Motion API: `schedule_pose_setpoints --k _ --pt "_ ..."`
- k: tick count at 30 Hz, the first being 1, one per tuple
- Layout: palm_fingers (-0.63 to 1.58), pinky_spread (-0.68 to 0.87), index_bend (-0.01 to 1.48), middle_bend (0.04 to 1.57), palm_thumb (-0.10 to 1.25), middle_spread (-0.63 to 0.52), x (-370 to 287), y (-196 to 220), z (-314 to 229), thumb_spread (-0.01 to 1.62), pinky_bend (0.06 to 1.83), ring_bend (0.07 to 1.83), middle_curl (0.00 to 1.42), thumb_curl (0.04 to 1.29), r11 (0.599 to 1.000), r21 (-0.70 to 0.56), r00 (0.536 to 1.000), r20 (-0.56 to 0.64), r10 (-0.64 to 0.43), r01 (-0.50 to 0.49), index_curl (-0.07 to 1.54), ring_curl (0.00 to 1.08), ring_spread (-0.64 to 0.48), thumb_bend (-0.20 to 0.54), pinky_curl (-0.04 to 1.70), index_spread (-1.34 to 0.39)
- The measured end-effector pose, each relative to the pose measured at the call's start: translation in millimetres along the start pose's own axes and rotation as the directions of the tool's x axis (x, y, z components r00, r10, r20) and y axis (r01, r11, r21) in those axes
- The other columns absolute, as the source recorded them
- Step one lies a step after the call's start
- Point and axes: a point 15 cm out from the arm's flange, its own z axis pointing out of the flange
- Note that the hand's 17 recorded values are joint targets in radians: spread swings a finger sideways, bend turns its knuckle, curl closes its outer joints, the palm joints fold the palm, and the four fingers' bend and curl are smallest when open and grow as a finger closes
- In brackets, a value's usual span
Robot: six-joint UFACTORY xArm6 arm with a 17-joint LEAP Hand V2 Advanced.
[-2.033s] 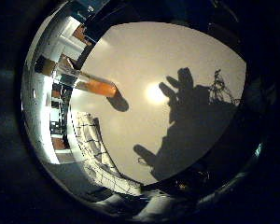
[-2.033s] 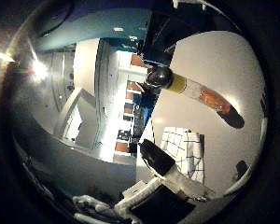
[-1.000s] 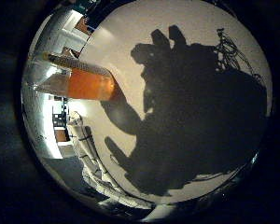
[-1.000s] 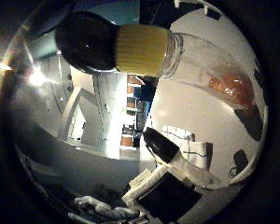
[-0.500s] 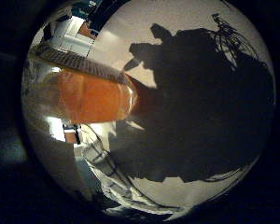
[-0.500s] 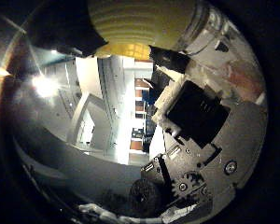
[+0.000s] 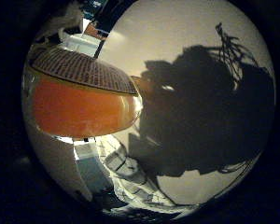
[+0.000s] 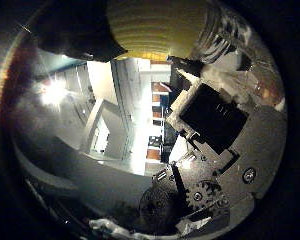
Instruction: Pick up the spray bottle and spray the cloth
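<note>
Spray bottle fills a big part of both palm views, so it sits very close against the palm. Little-finger-side view: the clear body with orange liquid bulges right at the lens, standing on the white bench. Thumb-side view: the yellow collar and the dark spray head next to it are right up at the camera, so the palm faces the bottle's neck and upper body. Judged reason: grip needs to be high enough for a finger to reach the trigger later.

Hand: white and black finger parts and a geared joint reach in beside the bottle in the thumb-side view and look bent inward toward it. Contact between finger and bottle is not visible, so whether the hand has actually closed on it I cannot tell. Looks like the closing stage of the grasp; bottle not seen lifted.

Cloth: pale with a dark grid pattern, lies flat on the bench just beside the bottle's base, apart from it. Placed near so the spray step needs only a short turn, as I judge it.

Large dark shadow of the hand and arm falls on the bench beyond the bottle, consistent with the hand low over the surface.
</note>
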Motion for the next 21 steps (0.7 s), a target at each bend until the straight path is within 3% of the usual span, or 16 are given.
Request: schedule_pose_setpoints --k 8,13,21 --pt "1.23 -0.19 1.12 1.30 1.09 -0.09 -24.7 19.9 -37.7 0.87 1.23 1.42 0.62 0.66 0.971 -0.192 0.965 -0.194 -0.177 0.140 0.69 0.56 -0.15 -0.016 0.71 -0.19" --pt "1.22 -0.19 1.14 1.32 1.08 -0.09 -49.9 32.5 -63.4 0.87 1.21 1.44 0.61 0.69 0.911 -0.360 0.889 -0.323 -0.324 0.201 0.69 0.56 -0.15 -0.016 0.76 -0.18" --pt "1.22 -0.20 1.15 1.33 1.07 -0.09 -101.2 58.1 -64.0 0.88 1.18 1.44 0.59 0.72 0.793 -0.554 0.740 -0.416 -0.528 0.255 0.67 0.56 -0.15 -0.016 0.81 -0.18"
